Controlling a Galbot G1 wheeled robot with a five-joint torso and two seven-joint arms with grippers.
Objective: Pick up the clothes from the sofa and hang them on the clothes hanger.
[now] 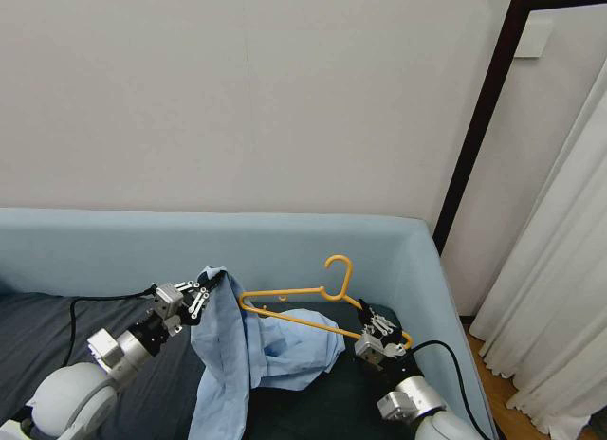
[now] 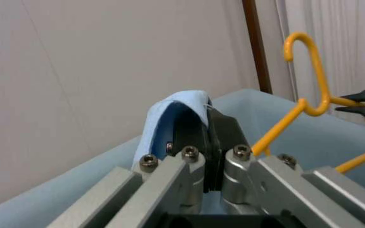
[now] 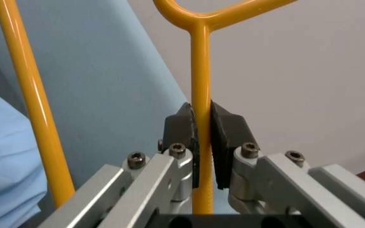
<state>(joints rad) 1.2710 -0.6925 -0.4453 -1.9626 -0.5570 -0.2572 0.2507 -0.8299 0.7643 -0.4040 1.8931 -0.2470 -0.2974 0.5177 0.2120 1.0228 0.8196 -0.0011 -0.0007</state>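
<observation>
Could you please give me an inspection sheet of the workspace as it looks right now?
Surface: sofa, light blue back, dark grey seat.
Job's things: light blue shirt, top held up, the rest trailing onto the seat; orange hanger, held off the seat, partly overlapping the shirt.
Clutter: nothing seen.
Grippers: left gripper shut on the shirt's top fold; right gripper shut on the hanger's right end.
Cables: black cable looping by the left arm; second cable looping by the right arm.
Surroundings: white wall, dark post, white curtain.
</observation>
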